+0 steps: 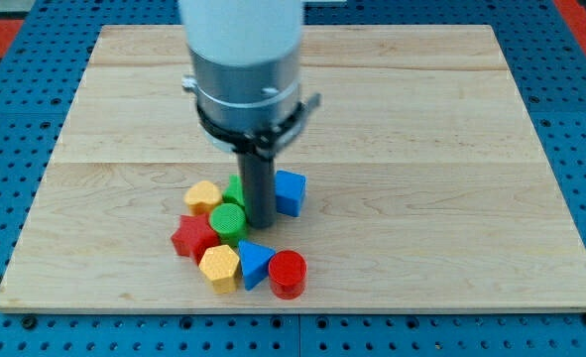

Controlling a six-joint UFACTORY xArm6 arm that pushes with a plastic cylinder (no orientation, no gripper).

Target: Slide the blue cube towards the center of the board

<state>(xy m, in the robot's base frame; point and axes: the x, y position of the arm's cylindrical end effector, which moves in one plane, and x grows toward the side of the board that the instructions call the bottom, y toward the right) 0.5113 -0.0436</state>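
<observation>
The blue cube (290,191) sits left of the surface's (421,149) middle, touching my tip (259,222) on its left. There are no jaws. Small, rigid and light, it should slide easily; push its left face squarely or it may twist.

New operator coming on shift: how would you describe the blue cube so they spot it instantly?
Find the wooden board, then the block cluster at its lower middle. The blue cube sits at the cluster's upper right, just right of my tip. The other blue block is a wedge, lower down beside the red cylinder.
</observation>
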